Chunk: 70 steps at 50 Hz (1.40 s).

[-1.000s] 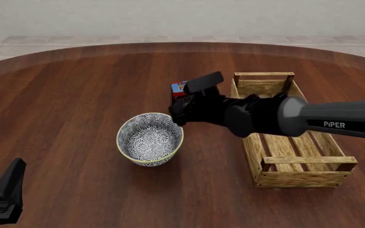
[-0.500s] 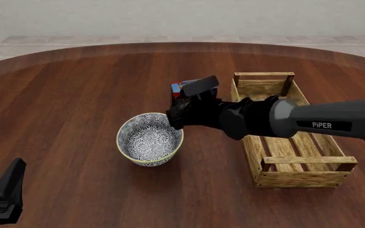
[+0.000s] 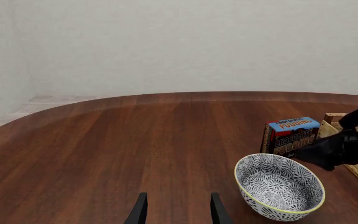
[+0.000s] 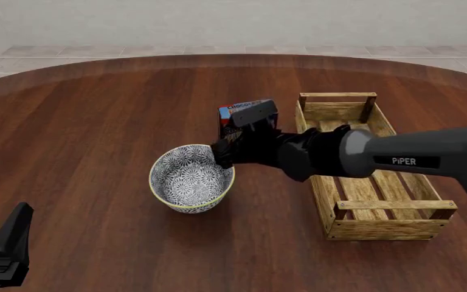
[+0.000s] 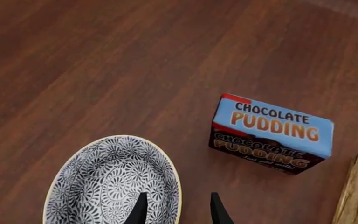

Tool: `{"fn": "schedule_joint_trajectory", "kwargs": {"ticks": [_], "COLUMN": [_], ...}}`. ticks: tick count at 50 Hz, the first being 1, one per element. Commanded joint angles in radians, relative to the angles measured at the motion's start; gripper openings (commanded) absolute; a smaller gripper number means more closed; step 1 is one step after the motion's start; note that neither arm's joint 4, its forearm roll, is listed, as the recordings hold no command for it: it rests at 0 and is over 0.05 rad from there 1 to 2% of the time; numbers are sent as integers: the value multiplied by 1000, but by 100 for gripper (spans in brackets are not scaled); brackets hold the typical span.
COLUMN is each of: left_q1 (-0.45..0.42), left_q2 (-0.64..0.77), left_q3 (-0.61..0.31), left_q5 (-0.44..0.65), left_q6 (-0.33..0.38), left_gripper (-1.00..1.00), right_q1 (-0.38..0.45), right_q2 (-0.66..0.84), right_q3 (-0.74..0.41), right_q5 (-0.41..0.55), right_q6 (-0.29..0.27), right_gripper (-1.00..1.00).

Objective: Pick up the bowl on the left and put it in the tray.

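The bowl [image 4: 190,179], patterned blue-grey and white with a pale rim, stands upright on the table left of the tray [image 4: 325,196], a long light-wood slatted crate. My right gripper [image 4: 221,156] is open at the bowl's rim on the side facing the tray. In the right wrist view its fingers [image 5: 176,213] straddle the rim of the bowl [image 5: 113,183], one over the inside and one outside. My left gripper [image 4: 6,252] is low at the near left, far from the bowl [image 3: 279,185], and open [image 3: 177,215] with nothing in it.
A blue-and-black chocolate pudding box [image 4: 235,112] stands just behind the bowl and close to the tray's far left corner, also seen from both wrists [image 5: 271,133] [image 3: 291,135]. The right arm [image 4: 404,159] stretches over the tray.
My right gripper has come down and a little toward me, from above the pudding box to the bowl's rim. The bowl and the left arm have not moved.
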Motion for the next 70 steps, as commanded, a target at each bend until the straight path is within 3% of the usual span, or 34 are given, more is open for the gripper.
{"fn": "schedule_joint_trajectory", "kwargs": {"ticks": [1, 70], "left_q1": [0, 0], "left_q2": [0, 0], "left_q3": [0, 0], "left_q5": [0, 0], "left_q6": [0, 0], "left_gripper": [100, 100], "right_q1": [1, 14], "right_q2": [9, 83], "right_q3": [0, 9], "right_q5": [-4, -54], "right_q6": [3, 32], "right_gripper": [100, 100]}}
